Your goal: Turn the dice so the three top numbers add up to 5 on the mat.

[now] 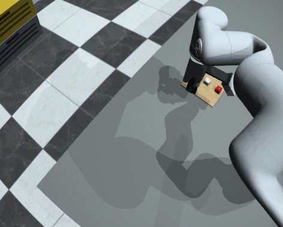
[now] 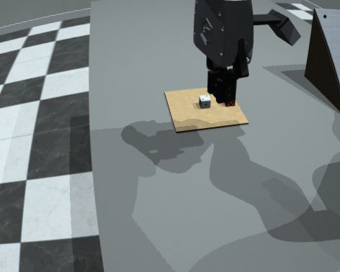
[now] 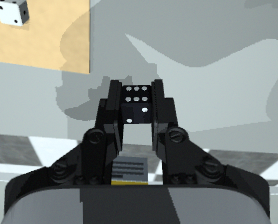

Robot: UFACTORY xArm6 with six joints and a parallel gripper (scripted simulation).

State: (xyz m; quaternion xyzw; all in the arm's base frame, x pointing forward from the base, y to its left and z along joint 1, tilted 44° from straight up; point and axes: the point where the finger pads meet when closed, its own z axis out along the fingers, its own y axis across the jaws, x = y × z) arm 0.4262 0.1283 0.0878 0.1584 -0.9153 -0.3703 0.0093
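Observation:
A tan mat point(image 1: 211, 98) point(image 2: 190, 115) point(image 3: 50, 42) lies flat on the grey table. A white die point(image 1: 207, 80) point(image 2: 204, 101) point(image 3: 12, 12) sits on the mat near its middle. A red die point(image 1: 219, 89) point(image 2: 230, 103) sits on the mat too, and in the exterior view the fingers partly hide it. My gripper point(image 1: 191, 86) point(image 2: 222, 96) point(image 3: 137, 95) is shut on a black die point(image 3: 135, 112). It holds the die low at the mat's corner, away from the red die. The wrist view shows six pips on one face of the black die. I cannot tell whether it touches the mat.
A dark wedge-shaped stand point(image 2: 330, 60) rises on the table to the right of the mat. A yellow and dark cabinet point(image 1: 8, 23) stands on the checkered floor far to the left. The table's edge point(image 2: 91, 125) runs left of the mat.

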